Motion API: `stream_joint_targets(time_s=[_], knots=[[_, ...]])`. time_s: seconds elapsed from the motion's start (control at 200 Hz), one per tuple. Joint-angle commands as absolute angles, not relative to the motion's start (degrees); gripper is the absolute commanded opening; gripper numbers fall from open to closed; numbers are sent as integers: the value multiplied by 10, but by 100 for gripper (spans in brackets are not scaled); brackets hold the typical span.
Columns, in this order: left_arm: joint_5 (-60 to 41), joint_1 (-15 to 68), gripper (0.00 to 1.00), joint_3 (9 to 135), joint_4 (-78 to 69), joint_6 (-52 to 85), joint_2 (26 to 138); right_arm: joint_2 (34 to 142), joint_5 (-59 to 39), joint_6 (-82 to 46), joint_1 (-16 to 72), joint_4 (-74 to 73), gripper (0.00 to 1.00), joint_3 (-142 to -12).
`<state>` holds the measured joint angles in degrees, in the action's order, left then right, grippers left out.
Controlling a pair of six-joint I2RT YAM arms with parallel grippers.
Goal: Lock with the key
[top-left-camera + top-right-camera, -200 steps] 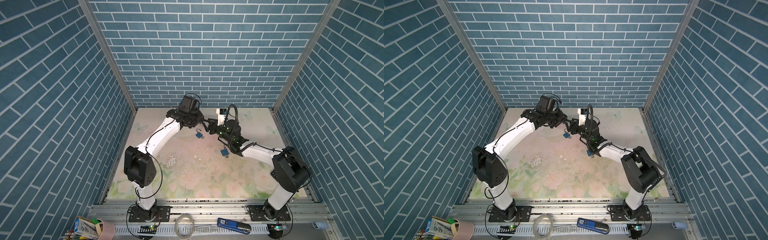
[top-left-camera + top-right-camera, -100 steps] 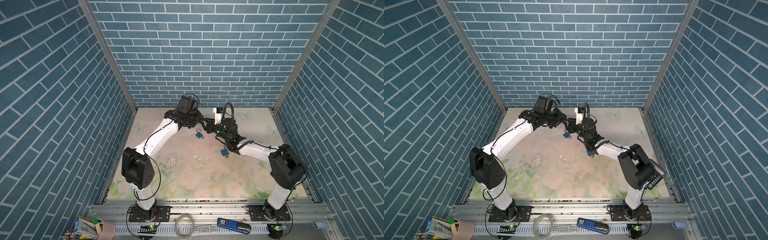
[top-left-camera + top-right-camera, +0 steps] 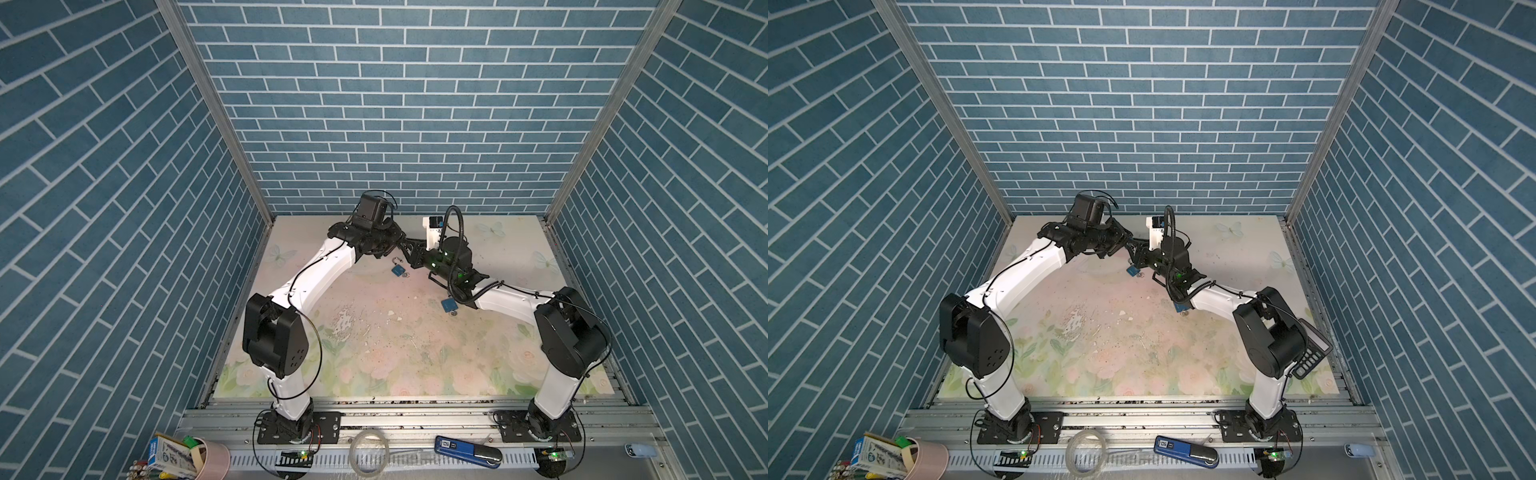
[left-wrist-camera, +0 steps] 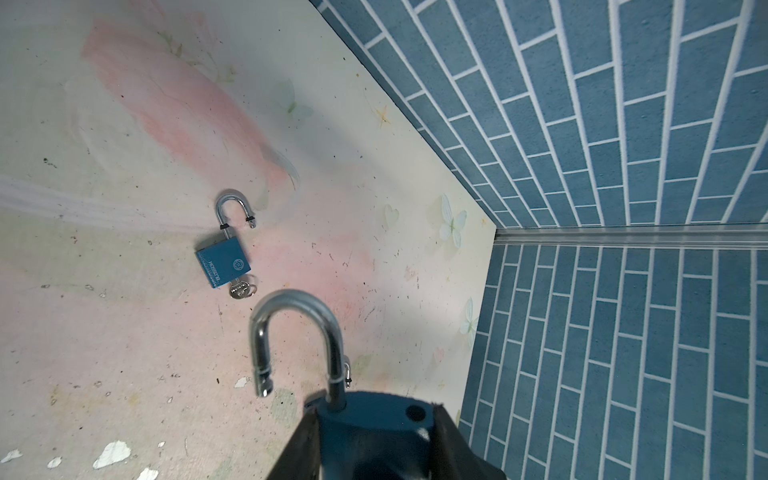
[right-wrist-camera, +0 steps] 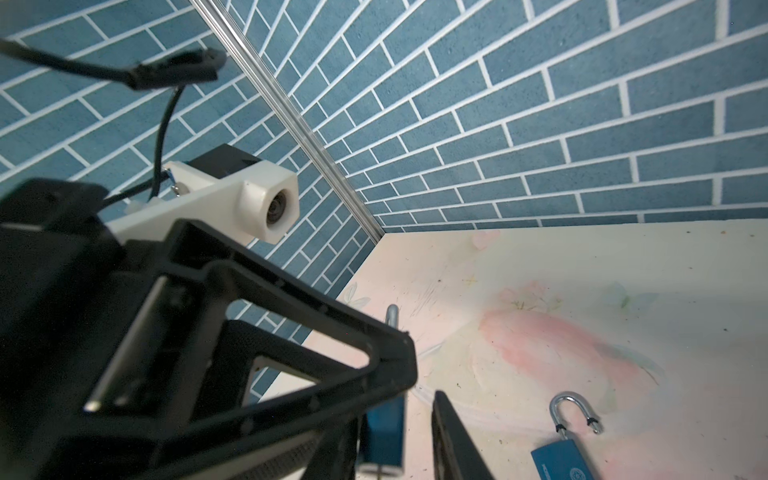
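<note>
The left jaws are clamped on the blue body of a padlock (image 4: 374,419). The body sits squarely between them, lifted off the tabletop (image 3: 374,353) near the back wall (image 3: 395,124). Its silver shackle (image 4: 258,345) stands open: one leg is in the body, and the free end hangs clear beside the empty hole in the top face. In both top views this padlock is too small to make out where the two arms' tips meet.

Near those tips a second padlock (image 3: 398,271) (image 3: 1132,271) lies flat on the tabletop. It is blue too, with its shackle open and a key (image 4: 242,289) in its base.

The right jaws point straight at the left ones. In the right wrist view the held body (image 5: 384,428) shows edge-on with a dark finger (image 5: 453,440) just beside it, a narrow gap between them — these jaws are partly open; whether they are still closing we cannot tell.

Further right a third padlock (image 3: 448,305) (image 3: 1179,307) lies on the tabletop, partly under the right arm (image 3: 507,299).
</note>
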<state>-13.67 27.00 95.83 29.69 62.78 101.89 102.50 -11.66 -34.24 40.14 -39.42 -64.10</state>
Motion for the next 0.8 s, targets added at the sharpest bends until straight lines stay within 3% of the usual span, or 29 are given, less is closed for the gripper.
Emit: stream_joint_targets(time_s=[0.0, 0.25, 0.37, 0.57, 0.615, 0.685, 0.795], knots=[[-145, 266, 18, 957, 278, 628, 1006, 1033, -118, -342, 403, -398, 28, -653], [-148, 265, 18, 950, 270, 647, 1005, 1041, -122, -347, 403, -405, 27, -658], [-149, 266, 18, 948, 269, 647, 1004, 1041, -121, -349, 403, -403, 16, -660], [-152, 266, 18, 942, 265, 648, 1004, 1035, -119, -349, 403, -403, 12, -659], [-156, 265, 18, 940, 262, 650, 1002, 1034, -121, -347, 403, -402, 6, -658], [-163, 266, 23, 932, 253, 650, 1001, 1033, -127, -344, 402, -405, 2, -658], [-164, 265, 39, 920, 243, 636, 986, 1026, -144, -332, 398, -410, 0, -653]])
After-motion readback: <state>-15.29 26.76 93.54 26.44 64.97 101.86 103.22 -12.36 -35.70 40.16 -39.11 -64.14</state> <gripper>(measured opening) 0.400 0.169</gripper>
